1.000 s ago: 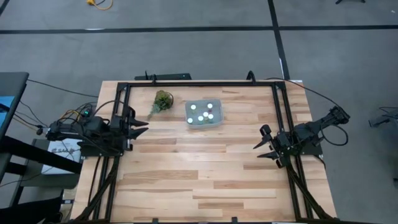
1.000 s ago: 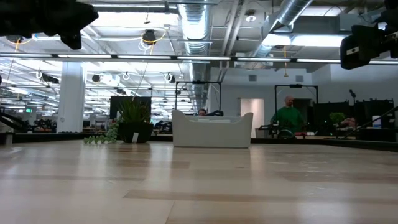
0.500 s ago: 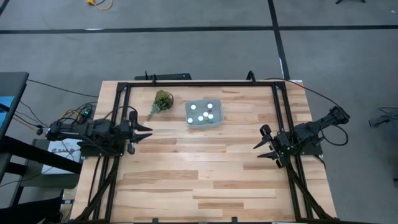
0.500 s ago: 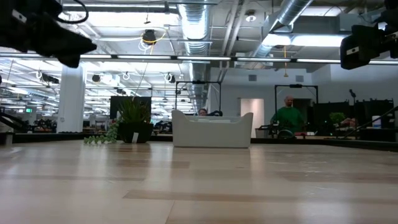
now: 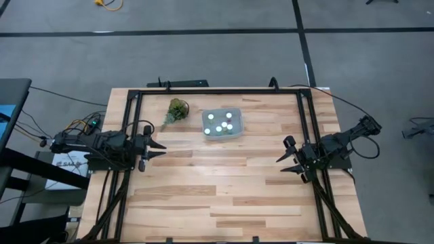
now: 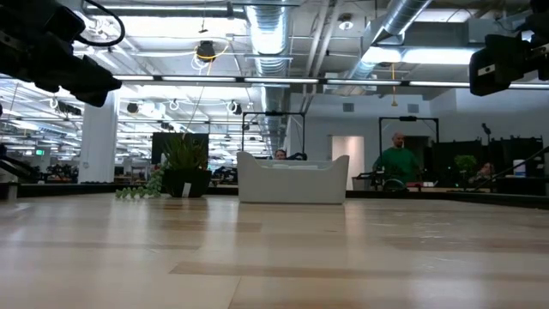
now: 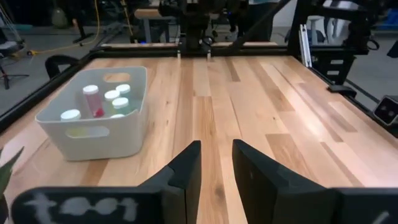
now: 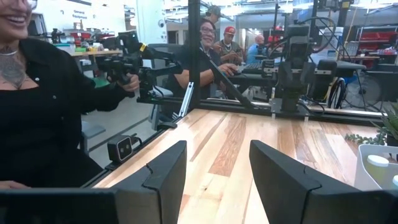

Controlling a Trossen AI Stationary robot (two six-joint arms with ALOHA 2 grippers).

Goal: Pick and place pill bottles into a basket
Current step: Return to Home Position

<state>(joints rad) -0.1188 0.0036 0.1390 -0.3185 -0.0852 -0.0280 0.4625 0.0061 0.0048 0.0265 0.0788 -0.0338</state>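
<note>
The pale basket (image 5: 222, 123) stands on the far middle of the table and holds several pill bottles with white caps (image 5: 218, 126). It also shows in the left wrist view (image 7: 93, 118), with the bottles (image 7: 112, 95) inside, and in the low view (image 6: 292, 180). My left gripper (image 5: 160, 147) is open with a narrow gap and empty, over the table's left side, to the near left of the basket; it also shows in its own wrist view (image 7: 216, 163). My right gripper (image 5: 281, 165) is part open and empty at the table's right side; it also shows in its own wrist view (image 8: 217, 167).
A green plant sprig (image 5: 176, 110) lies left of the basket. A black frame (image 5: 217, 91) runs along the table's far and side edges. Bare wood (image 5: 217, 183) spreads between the arms and toward the near edge. People (image 8: 37, 93) stand beyond the table.
My left gripper has gone a little toward the table's near edge and down, turning slightly. The basket, the bottles and my right arm have kept still.
</note>
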